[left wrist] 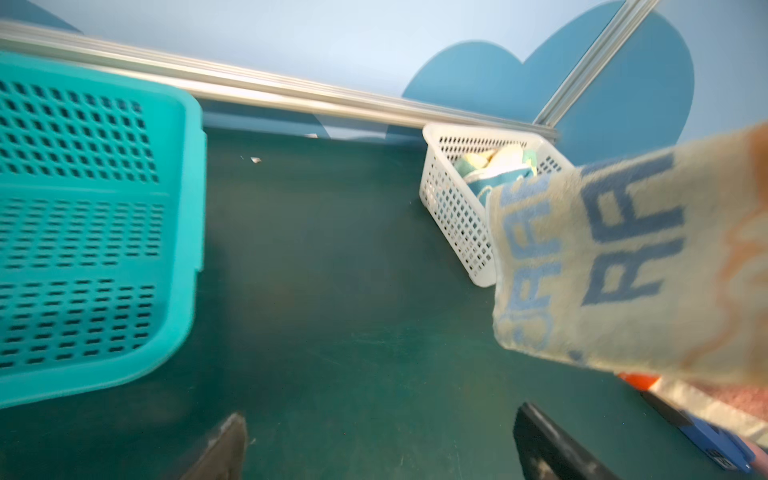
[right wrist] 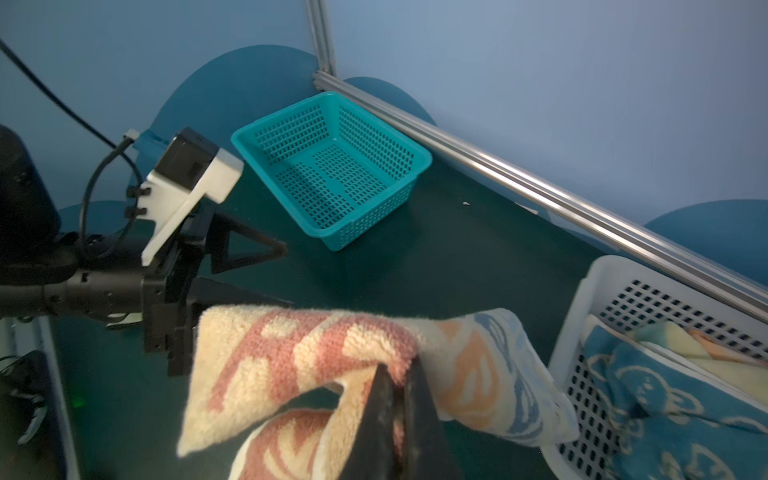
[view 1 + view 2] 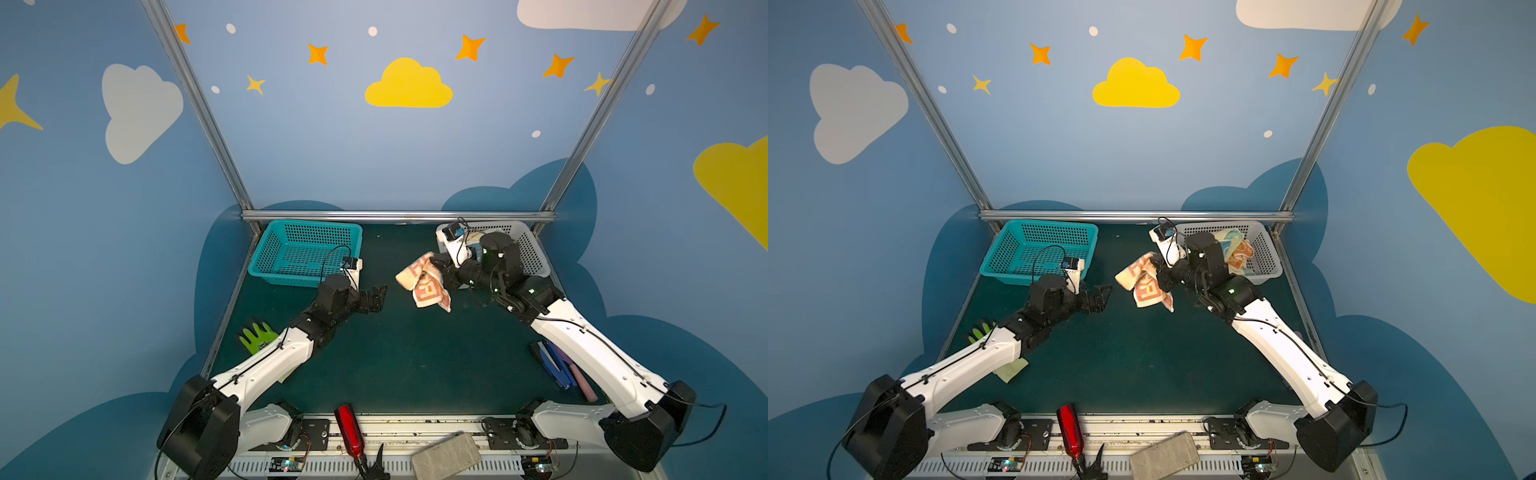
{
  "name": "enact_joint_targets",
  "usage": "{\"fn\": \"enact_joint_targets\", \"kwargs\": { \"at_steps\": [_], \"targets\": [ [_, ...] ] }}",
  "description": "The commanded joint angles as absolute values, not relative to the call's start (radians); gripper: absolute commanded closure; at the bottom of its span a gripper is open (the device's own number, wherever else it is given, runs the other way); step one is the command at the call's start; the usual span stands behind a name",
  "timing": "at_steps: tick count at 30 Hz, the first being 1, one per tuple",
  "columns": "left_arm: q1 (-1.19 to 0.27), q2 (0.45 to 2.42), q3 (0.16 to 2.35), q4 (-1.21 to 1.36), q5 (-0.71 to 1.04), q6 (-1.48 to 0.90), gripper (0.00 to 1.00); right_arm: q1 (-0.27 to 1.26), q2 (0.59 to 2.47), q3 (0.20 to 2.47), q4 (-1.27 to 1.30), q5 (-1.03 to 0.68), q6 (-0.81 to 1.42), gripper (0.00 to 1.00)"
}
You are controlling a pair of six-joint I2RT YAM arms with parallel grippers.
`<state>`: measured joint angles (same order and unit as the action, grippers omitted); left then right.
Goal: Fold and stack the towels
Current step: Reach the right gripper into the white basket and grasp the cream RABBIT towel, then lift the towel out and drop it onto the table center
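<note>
Right gripper (image 2: 400,374): my fingers are pressed together, pinching the cream RABBIT towel (image 3: 424,286) at a bunched fold. It hangs crumpled over the green table (image 3: 395,365) mid-workspace, just in front of the white basket (image 3: 536,259). The blue rabbit towel (image 2: 648,390) lies in that basket. Left gripper (image 3: 375,297): fingers spread wide, empty, facing the held towel, near the teal basket (image 3: 307,253).

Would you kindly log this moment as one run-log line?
right claw: shut on cream towel | left claw: open, empty | teal basket: empty | white basket: towels inside
</note>
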<state>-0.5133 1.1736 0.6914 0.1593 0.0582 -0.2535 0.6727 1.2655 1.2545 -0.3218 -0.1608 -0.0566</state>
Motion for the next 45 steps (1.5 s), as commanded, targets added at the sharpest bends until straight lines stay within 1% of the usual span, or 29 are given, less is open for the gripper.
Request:
{"fn": "enact_joint_targets", "kwargs": {
  "at_steps": [1, 7, 12, 16, 19, 22, 26, 28, 30, 31, 33, 36, 41, 45],
  "targets": [
    [-0.514, 1.102, 0.663, 0.138, -0.032, -0.242, 0.01, 0.724, 1.308, 1.266, -0.327, -0.196, -0.023, 1.0],
    [-0.512, 0.983, 0.614, 0.118, -0.095, -0.225, 0.0, 0.747, 1.413, 1.27, -0.303, -0.213, 0.064, 1.0],
    [-0.508, 0.972, 0.605, 0.096, -0.105, -0.216, 0.0, 0.715, 1.473, 1.203, -0.25, -0.069, 0.163, 1.0],
    [-0.508, 1.017, 0.616, 0.095, -0.084, -0.217, 0.01, 0.621, 1.52, 1.149, -0.27, -0.079, 0.263, 1.0],
    [-0.507, 1.067, 0.636, 0.095, -0.058, -0.214, 0.0, 0.569, 1.555, 1.148, -0.361, -0.076, 0.286, 1.0],
    [-0.508, 1.129, 0.663, 0.097, -0.014, -0.198, 0.0, 0.545, 1.606, 1.181, -0.482, -0.039, 0.315, 1.0],
    [-0.508, 1.226, 0.716, 0.064, 0.062, -0.15, 0.0, 0.538, 1.669, 1.188, -0.55, 0.022, 0.325, 1.0],
    [-0.508, 1.275, 0.756, 0.018, 0.092, -0.138, 0.0, 0.538, 1.683, 1.185, -0.58, 0.05, 0.32, 0.76],
    [-0.508, 1.308, 0.77, 0.014, 0.118, -0.139, 0.0, 0.538, 1.67, 1.172, -0.58, 0.083, 0.298, 0.6],
    [-0.508, 1.32, 0.773, 0.019, 0.128, -0.142, 0.0, 0.537, 1.656, 1.167, -0.581, 0.104, 0.283, 0.54],
    [-0.509, 1.334, 0.777, 0.027, 0.145, -0.145, 0.0, 0.537, 1.611, 1.158, -0.58, 0.138, 0.238, 0.48],
    [-0.507, 1.342, 0.783, 0.032, 0.138, -0.153, 0.01, 0.536, 1.529, 1.154, -0.574, 0.149, 0.124, 0.45],
    [-0.505, 1.351, 0.799, 0.022, 0.115, -0.159, 0.0, 0.549, 1.397, 1.131, -0.545, 0.073, -0.102, 0.45],
    [-0.506, 1.363, 0.815, -0.001, 0.119, -0.151, 0.0, 0.565, 1.311, 1.022, -0.442, -0.117, -0.367, 0.48]
  ]
}}
